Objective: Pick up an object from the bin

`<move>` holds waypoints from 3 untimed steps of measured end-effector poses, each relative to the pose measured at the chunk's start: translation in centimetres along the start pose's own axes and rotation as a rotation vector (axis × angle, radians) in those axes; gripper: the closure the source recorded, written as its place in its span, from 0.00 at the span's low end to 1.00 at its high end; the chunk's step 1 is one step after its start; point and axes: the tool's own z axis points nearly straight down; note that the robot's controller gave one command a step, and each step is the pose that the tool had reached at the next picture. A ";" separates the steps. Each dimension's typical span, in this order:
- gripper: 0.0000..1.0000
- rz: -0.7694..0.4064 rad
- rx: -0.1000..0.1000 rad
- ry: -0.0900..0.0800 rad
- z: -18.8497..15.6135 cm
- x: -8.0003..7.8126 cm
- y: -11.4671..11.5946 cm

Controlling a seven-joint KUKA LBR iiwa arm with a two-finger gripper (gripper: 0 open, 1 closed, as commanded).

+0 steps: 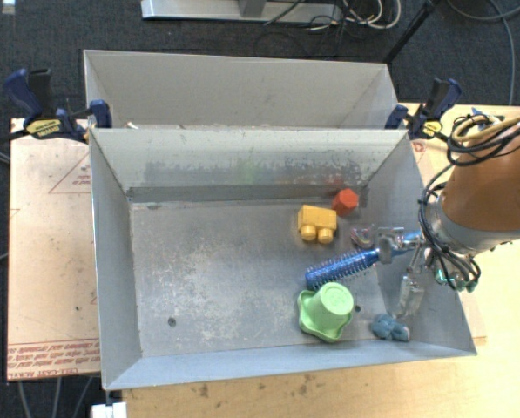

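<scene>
Here, gripper [407,306] just beside blue-grey lump [390,327]

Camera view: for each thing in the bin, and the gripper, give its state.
yellow toy: lying free, untouched
red piece: against the back wall
blue brush: lying flat
green cup: tipped over, beside the blue brush
grey-blue lump: lying free near the front wall
gripper: low in the bin, above the grey-blue lump

No writing, label, brand or number here is clear enough to read.
</scene>
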 end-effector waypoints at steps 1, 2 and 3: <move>0.00 -0.222 -0.002 -0.004 3.1 -5.5 9.5; 0.00 -0.513 -0.001 -0.003 7.5 -9.7 13.7; 1.00 -0.511 0.001 -0.001 7.5 -9.6 13.5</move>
